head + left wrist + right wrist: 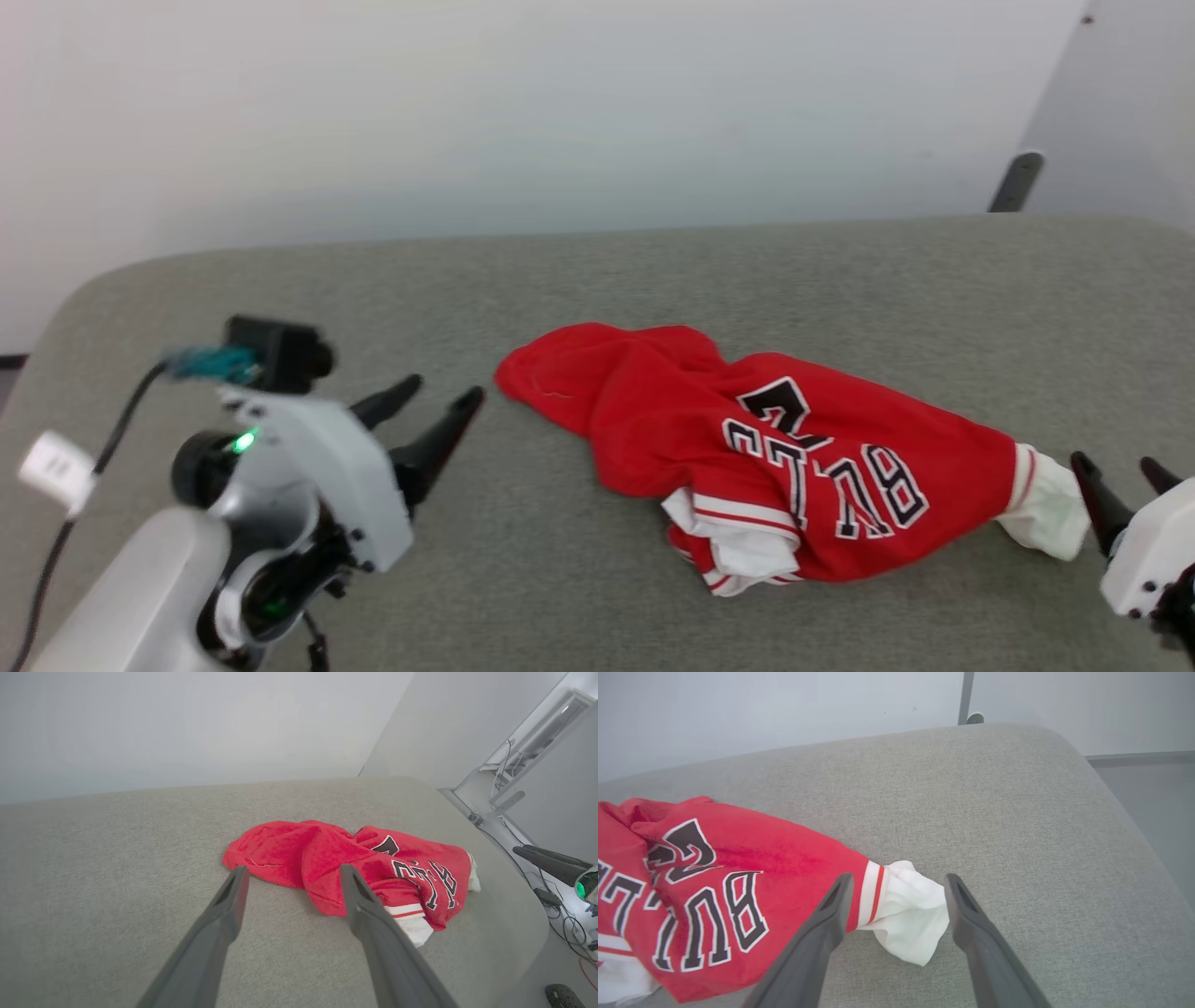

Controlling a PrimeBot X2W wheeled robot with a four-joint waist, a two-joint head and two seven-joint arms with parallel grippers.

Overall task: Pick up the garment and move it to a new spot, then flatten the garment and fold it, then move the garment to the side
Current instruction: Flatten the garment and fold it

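- The garment (747, 448) lies crumpled near the middle of the desk (653, 280), with its "BULLS" lettering (840, 476) facing up, so the step in hand looks like flattening.
- The left claw (446, 385) is open and empty, hovering just beside the plain red end of the garment without touching it.
- The right claw (899, 877) is also open. The white sleeve (910, 910) lies below and beyond its fingers on the desk, and they are not pinching it.
- To flatten well, each claw should probably take a single layer at opposite ends: the right on the sleeve cuff, the left on the red edge nearest it.
- The claws should then pull apart low and level, so the folds slide out instead of lifting into a new heap.
- The second sleeve (738, 532) is tucked under the near edge of the body and likely needs drawing out separately before any fold.
- Thick bunched cloth is best avoided, since gripping two layers would keep the creases in.
- As for containers, the garment sits in none and rests directly on the desk's grey fabric top.
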